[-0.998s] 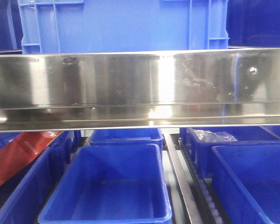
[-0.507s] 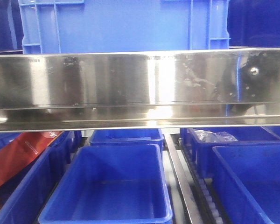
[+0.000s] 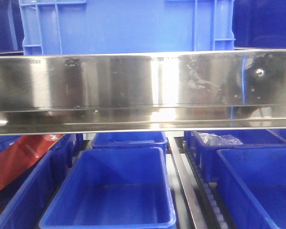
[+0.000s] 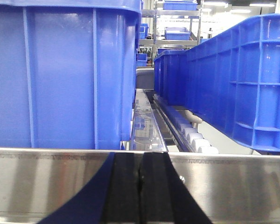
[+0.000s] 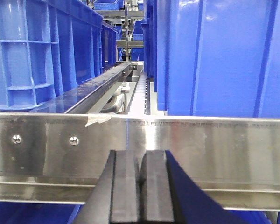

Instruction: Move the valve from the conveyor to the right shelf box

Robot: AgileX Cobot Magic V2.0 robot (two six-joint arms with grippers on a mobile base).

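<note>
My left gripper (image 4: 140, 186) sits level before the steel shelf rail (image 4: 233, 182), fingers pressed together on nothing; my right gripper (image 5: 141, 186) likewise, closed and empty.

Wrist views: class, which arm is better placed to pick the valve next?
Neither clearly: the left gripper and right gripper both sit shut and empty before a steel rail under blue boxes; no valve shows, only a roller conveyor beyond the rail.

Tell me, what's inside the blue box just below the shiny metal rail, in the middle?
The middle blue box under the metal rail shows only a bare blue floor; its near wall hides the front strip. The box behind it is mostly covered by the rail. A right-hand box holds something clear and crinkly.
</note>
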